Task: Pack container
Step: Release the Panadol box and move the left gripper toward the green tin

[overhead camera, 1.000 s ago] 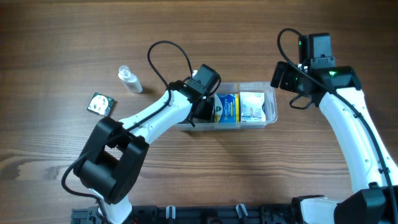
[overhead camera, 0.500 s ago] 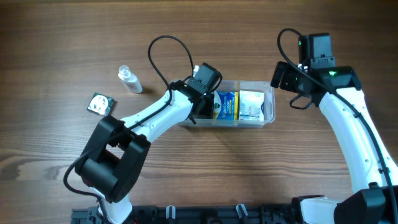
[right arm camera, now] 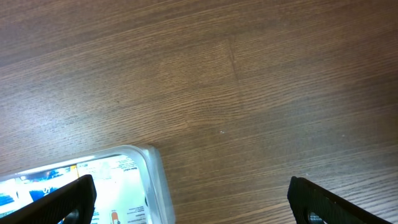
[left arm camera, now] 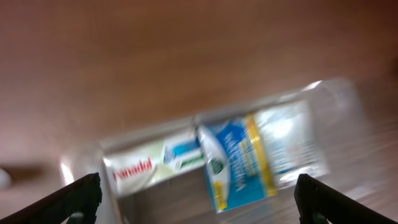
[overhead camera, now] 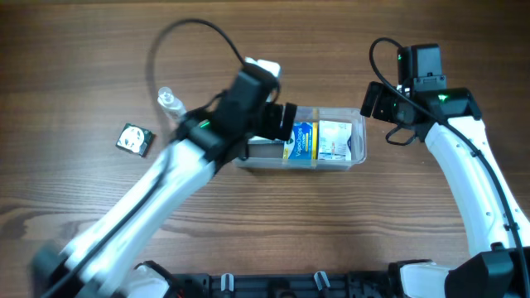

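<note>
- Container lies lengthwise in the middle of the wooden table. Three boxes lie inside it side by side: a Panadol box, a blue-and-yellow box and a white box.
- Left gripper hangs over the container's left end, claw wide, nothing in it (view blurred).
- Right gripper is near the container's right end, claw wide, empty.
- Small clear bottle and dark packet lie well to the left.

Overhead straight down on the whole table; both wrist views close, downward, the container common to all.
</note>
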Controlling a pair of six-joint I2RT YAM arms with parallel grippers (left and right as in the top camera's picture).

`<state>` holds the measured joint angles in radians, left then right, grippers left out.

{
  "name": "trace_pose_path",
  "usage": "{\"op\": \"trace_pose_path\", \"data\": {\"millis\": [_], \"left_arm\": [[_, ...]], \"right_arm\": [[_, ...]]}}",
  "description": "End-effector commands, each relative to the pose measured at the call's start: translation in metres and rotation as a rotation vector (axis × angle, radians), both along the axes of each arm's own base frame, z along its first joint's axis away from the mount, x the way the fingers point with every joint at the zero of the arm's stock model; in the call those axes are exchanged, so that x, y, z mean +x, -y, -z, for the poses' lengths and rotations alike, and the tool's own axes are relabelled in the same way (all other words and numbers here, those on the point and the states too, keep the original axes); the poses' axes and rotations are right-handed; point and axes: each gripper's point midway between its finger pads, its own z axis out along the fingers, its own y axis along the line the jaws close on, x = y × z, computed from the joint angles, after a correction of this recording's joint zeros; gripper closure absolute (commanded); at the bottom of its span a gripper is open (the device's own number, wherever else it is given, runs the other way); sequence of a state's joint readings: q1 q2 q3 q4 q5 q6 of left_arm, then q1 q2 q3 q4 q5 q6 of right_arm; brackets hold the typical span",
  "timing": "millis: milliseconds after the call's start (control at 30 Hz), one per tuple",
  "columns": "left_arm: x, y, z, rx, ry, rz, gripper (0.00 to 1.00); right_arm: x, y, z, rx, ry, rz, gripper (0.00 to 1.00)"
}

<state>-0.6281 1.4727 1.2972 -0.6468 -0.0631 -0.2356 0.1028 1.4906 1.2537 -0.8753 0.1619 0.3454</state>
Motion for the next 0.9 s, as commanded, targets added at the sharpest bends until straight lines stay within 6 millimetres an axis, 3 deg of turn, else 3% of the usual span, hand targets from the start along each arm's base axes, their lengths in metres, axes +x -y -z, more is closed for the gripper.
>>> {"op": "trace_pose_path", "data": {"millis": [0,100,167,267,400,533,667,867], "left_arm": [[-0.013,-0.032,-0.060,0.042,0.170,0.026,0.00],[-0.020,-0.088,-0.080,0.064,0.193,-0.184,0.00],[-0.027,-0.151,-0.088,0.052,0.187,-0.484,0.00],[-0.044,-0.225,-0.086,0.027,0.132,-0.761,0.00],[-0.056,-0.276,-0.070,0.048,0.040,-0.921,0.00],[-0.061,-0.309,-0.045,0.030,-0.085,-1.030,0.00],[-0.045,-0.318,-0.014,-0.058,-0.219,-1.043,0.00],[-0.014,-0.322,0.047,-0.009,-0.382,-1.024,0.00]], "right_arm": [[0.003,0.004,0.000,-0.015,0.001,0.007,0.00],[0.003,0.004,0.000,-0.015,0.001,0.007,0.01],[0.003,0.004,0.000,-0.015,0.001,0.007,0.00],[0.003,0.004,0.000,-0.015,0.001,0.007,0.00],[0.003,0.004,0.000,-0.015,0.001,0.007,0.00],[0.003,0.004,0.000,-0.015,0.001,0.007,0.00],[0.003,0.004,0.000,-0.015,0.002,0.007,0.00],[0.003,0.004,0.000,-0.015,0.001,0.007,0.00]]}}
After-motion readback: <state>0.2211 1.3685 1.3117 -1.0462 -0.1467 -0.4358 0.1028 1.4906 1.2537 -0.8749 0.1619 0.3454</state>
